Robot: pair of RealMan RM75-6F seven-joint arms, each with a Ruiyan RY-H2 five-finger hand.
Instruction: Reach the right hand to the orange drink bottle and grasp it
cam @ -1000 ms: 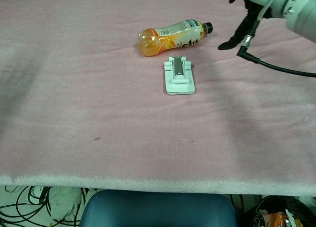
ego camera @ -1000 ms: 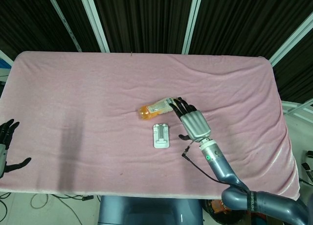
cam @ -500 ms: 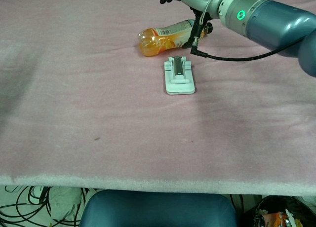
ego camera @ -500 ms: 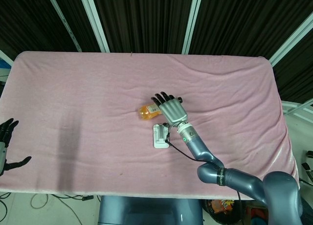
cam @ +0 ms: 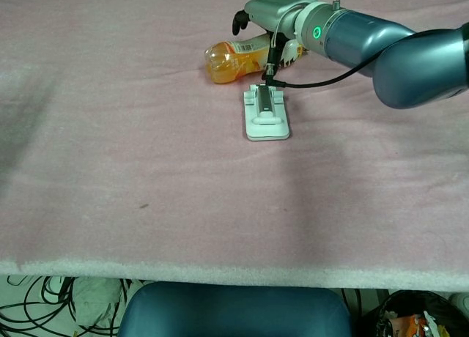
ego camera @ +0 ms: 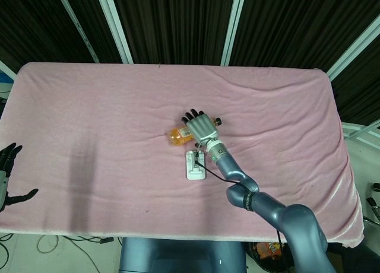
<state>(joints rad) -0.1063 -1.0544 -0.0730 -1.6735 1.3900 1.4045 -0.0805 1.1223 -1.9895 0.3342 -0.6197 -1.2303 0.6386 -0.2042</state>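
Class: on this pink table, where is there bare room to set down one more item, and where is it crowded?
Bare cloth spans left of the orange drink bottle, plus right of the right hand. Crowded: mid-table, where hand, bottle and white holder cluster.

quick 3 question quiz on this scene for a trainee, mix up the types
1. True or false: the orange drink bottle stands upright.
2. Which hand is over the bottle? A) left hand B) right hand
3. Fill in: the white holder lies on the ___ cloth.

Key:
1. False; it lies on its side.
2. B; the left hand hangs at the table's left edge.
3. Pink.
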